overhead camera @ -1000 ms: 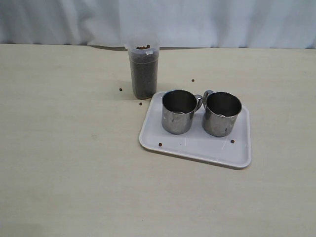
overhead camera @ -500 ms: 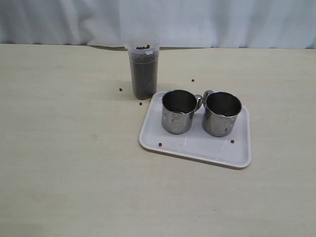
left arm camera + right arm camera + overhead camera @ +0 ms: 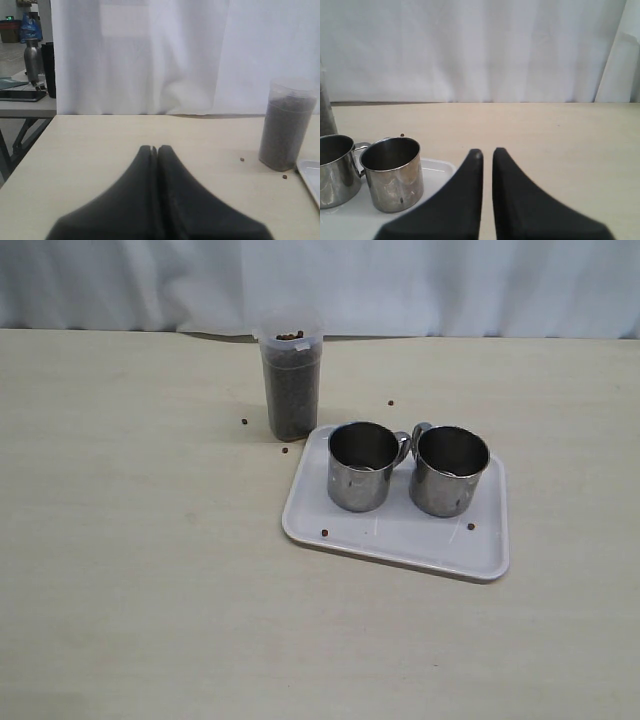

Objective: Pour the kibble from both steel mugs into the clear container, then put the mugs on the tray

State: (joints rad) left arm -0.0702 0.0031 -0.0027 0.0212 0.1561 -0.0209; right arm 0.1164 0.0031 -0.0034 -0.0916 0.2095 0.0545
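Both steel mugs point(image 3: 362, 468) stand upright on the tray point(image 3: 400, 545), unmoved over the last second; kibble point(image 3: 291, 405) fills the clear container point(image 3: 291, 328) just beside it. Left gripper point(image 3: 154, 149) and right gripper point(image 3: 487, 151) sit closed, empty, well clear. Task appears complete.

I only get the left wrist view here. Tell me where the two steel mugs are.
Observer: Both shiny stainless-steel mugs stand upright, side by side, on the flat white rectangular tray.
Operator: Check that tray for spills.
Observer: Two dark-brown kibble pellets lie on it, one near each mug.
Operator: Report the right gripper.
Observer: The right gripper is shut, holding nothing, clear of the mugs.
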